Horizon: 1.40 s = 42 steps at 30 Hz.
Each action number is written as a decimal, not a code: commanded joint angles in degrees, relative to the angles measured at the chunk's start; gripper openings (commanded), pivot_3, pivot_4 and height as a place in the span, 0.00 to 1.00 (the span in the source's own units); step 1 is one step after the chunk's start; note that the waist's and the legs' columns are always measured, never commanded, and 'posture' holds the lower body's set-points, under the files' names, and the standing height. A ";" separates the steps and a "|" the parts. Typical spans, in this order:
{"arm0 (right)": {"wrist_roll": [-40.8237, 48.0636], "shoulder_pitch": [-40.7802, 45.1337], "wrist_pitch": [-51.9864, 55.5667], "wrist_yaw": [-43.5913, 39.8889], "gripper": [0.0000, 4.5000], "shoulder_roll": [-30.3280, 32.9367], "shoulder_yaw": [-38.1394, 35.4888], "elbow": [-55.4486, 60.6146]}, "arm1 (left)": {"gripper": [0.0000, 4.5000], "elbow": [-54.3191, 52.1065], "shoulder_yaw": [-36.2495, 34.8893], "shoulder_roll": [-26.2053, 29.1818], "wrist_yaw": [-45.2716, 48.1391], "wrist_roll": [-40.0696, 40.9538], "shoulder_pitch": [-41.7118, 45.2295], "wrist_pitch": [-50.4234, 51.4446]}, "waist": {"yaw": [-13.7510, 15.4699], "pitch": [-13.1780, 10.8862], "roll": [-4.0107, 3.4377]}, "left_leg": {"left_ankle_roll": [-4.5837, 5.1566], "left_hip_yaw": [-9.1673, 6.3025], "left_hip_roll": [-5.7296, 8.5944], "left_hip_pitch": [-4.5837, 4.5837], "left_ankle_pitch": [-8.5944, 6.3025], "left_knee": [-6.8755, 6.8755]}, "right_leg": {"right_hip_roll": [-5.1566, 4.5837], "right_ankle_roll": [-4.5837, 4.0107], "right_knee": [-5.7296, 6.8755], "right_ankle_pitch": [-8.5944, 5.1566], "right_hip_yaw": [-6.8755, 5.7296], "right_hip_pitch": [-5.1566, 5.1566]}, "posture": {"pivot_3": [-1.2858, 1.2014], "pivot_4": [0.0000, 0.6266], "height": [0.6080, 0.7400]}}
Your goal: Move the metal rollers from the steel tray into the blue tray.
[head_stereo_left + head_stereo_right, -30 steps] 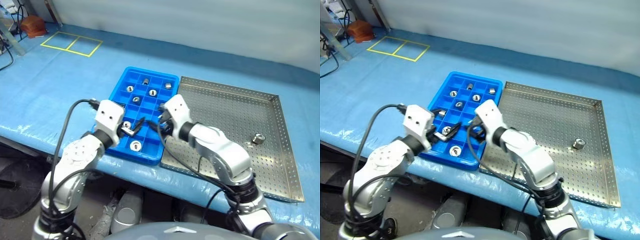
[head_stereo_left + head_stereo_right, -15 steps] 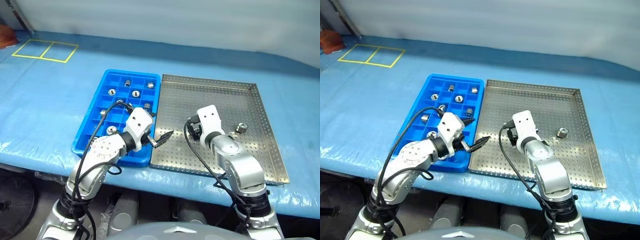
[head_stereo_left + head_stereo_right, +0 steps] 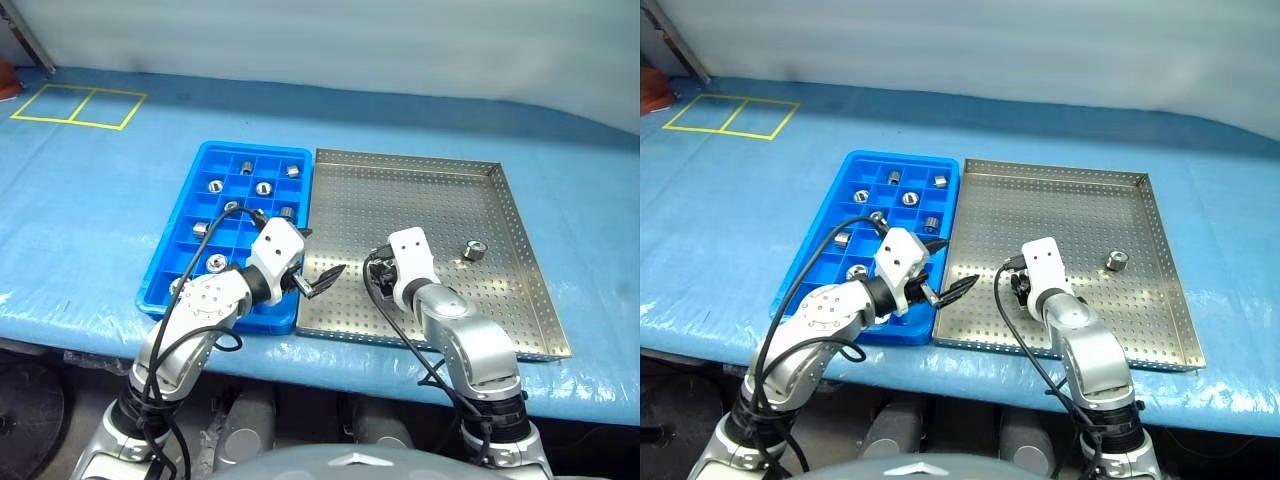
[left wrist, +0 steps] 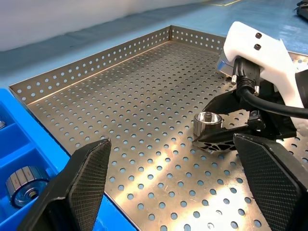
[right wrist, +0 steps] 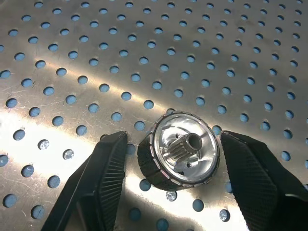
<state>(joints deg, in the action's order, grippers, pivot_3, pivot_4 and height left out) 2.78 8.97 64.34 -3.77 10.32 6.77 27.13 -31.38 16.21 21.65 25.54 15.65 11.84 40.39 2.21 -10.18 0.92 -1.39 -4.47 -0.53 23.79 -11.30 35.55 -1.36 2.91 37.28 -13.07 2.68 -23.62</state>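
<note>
Two rollers remain on the steel tray [image 3: 420, 180]: one [image 3: 473, 250] near its right rim, another [image 5: 180, 147] sitting on the perforated floor between the fingers of the right gripper [image 5: 171, 168], low over the tray's near-left part. A second ago this gripper hung at the blue tray [image 3: 190, 255] beside the left one; it has since swung across onto the steel tray and narrowed its jaws, which stand close on either side of the roller with small gaps showing, not yet clamped. That looks like the start of another pick. The left gripper [image 3: 318, 281] hovers wide open and empty over the seam between the two trays, having drifted off the blue one. Nine rollers already lie in blue compartments. Most of the steel floor is bare, leaving free room to lift; the low rim and the left gripper stand on the way back.
</note>
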 commanded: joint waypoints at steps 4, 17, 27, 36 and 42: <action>0.74 2.12 -0.42 -0.46 0.40 -1.40 -0.87 1.38 | 0.99 -2.75 -2.13 0.68 -1.30 -0.37 -1.60 0.12 | 0.02 0.00 0.00 | 0.00 0.00 0.00 -0.01 0.00 0.01 | 0.00 0.01 0.01 0.01 0.00 0.01 | 0.61 0.24 1.00; 7.17 18.32 -9.47 -10.96 0.40 -7.03 6.40 -5.25 | 0.99 -11.51 -9.99 3.28 -6.59 -0.58 -10.80 3.71 | 0.93 0.00 -0.01 | 0.00 -0.10 -0.04 -0.18 0.00 -0.02 | 0.04 -0.03 0.49 -0.03 -0.09 -0.08 | 0.66 0.24 1.00; 6.92 24.45 -22.13 -13.77 0.40 -12.10 7.82 -24.09 | 0.99 -14.25 -12.47 0.21 -12.92 -2.41 -14.24 4.62 | 5.48 0.00 -0.01 | -0.08 -0.26 -0.05 -0.16 0.05 -0.03 | 0.11 -0.19 0.54 -0.11 -0.18 -0.07 | 0.71 0.24 1.00; 8.04 25.96 -21.91 -15.86 0.40 -13.04 7.15 -28.52 | 0.99 -15.14 -12.51 0.19 -13.71 -2.58 -15.56 5.21 | 9.58 -0.01 -0.02 | -0.10 -0.27 -0.08 -0.16 0.05 -0.14 | 0.17 -0.32 0.54 -0.19 -0.19 -0.15 | 0.71 0.24 1.00; 5.29 25.33 -26.28 -13.28 0.75 -12.78 6.53 -27.57 | 0.99 -14.46 -11.81 0.15 -13.22 -2.18 -14.56 5.36 | 11.53 -0.01 -0.03 | -0.13 -0.24 -0.08 -0.13 0.06 -0.15 | 0.17 -0.42 0.54 -0.25 -0.19 -0.20 | 0.71 0.24 1.00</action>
<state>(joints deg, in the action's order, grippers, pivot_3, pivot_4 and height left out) 8.11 33.61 40.25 -17.47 -2.03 14.40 -3.08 -43.47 4.19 21.92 12.25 13.64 -3.48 46.04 13.74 -10.19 0.89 -1.53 -4.71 -0.62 23.67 -11.24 35.39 -1.19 2.49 37.82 -13.33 2.49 -23.82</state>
